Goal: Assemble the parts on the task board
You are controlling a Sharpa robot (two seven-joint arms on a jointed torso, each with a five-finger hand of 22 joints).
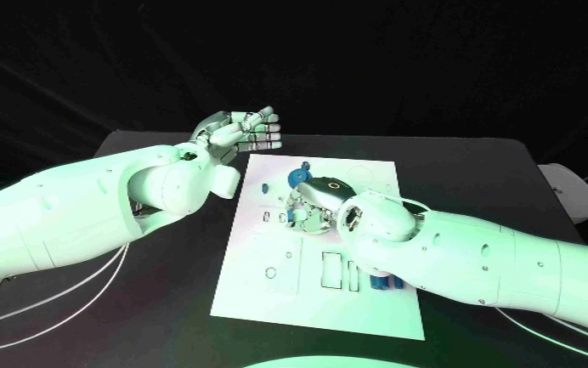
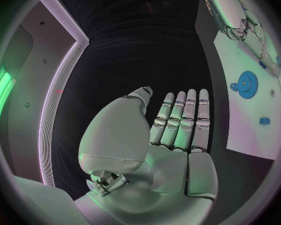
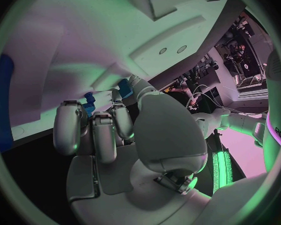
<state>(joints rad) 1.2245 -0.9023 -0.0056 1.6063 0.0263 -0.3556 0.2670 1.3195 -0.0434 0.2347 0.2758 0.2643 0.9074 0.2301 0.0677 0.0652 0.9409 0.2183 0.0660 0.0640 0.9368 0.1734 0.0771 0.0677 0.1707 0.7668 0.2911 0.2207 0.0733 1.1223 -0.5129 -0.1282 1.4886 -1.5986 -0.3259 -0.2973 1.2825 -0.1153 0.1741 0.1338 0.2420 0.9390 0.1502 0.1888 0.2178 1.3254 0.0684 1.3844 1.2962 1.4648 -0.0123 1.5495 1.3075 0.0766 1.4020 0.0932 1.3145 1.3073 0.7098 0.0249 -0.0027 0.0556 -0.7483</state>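
Observation:
The white task board (image 1: 276,274) lies in the middle of the black table. A blue gear (image 1: 298,177) sits near its far edge, also seen as the gear (image 2: 247,84) beside a small blue piece (image 2: 264,120). My right hand (image 1: 313,205) is above the board just in front of the gear. Its curled fingers (image 3: 93,127) are opening. My left hand (image 1: 239,133) is raised off the board's far left corner, fingers (image 2: 181,117) straight and holding nothing.
Several blue parts (image 1: 380,281) stand at the board's near right, under my right forearm. Rectangular slots (image 1: 330,268) and small holes mark the board's near half. White cables (image 1: 98,287) trail on the table under my left arm.

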